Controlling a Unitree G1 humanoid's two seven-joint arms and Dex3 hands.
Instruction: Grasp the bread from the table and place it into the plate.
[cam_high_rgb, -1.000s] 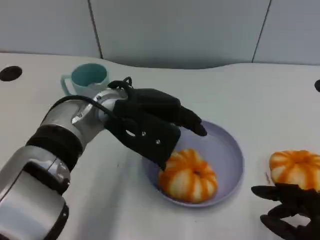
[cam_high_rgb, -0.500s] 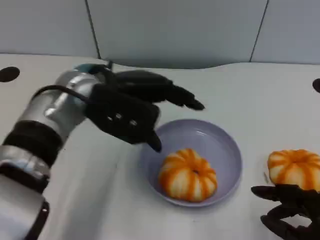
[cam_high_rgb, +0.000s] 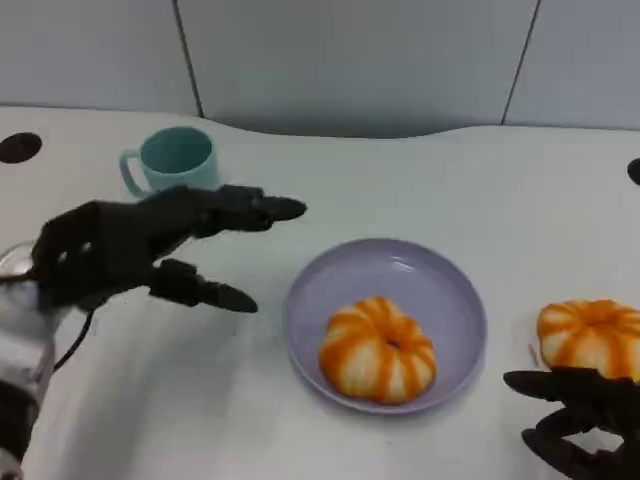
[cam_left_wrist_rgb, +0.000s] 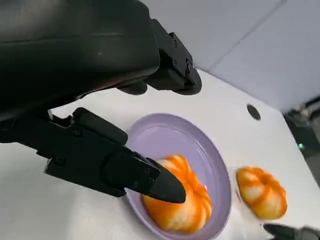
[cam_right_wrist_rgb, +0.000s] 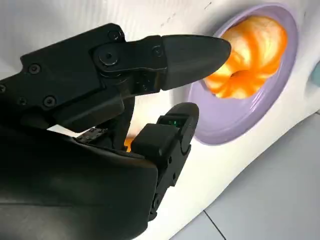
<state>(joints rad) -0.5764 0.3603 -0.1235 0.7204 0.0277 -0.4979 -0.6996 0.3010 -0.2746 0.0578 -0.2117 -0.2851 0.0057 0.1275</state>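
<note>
An orange-and-white striped bread (cam_high_rgb: 377, 351) lies in the lavender plate (cam_high_rgb: 440, 285), toward its near left side; the left wrist view shows the same bread (cam_left_wrist_rgb: 180, 207) in the plate (cam_left_wrist_rgb: 165, 137). My left hand (cam_high_rgb: 130, 250) hangs open to the left of the plate, fingers spread, holding nothing. A second striped bread (cam_high_rgb: 590, 338) sits on the table at the right edge. My right hand (cam_high_rgb: 580, 415) rests just in front of it, fingers apart and empty. In the right wrist view the bread (cam_right_wrist_rgb: 250, 50) in the plate (cam_right_wrist_rgb: 265, 100) lies beyond my fingers.
A teal mug (cam_high_rgb: 172, 160) stands behind my left hand at the back left. Dark round holes (cam_high_rgb: 20, 147) mark the white table near its left and right edges. A grey panelled wall runs along the far side.
My left hand has pulled back from over the plate to the left and nearer me, leaving the bread lying in the plate. The right hand has not moved.
</note>
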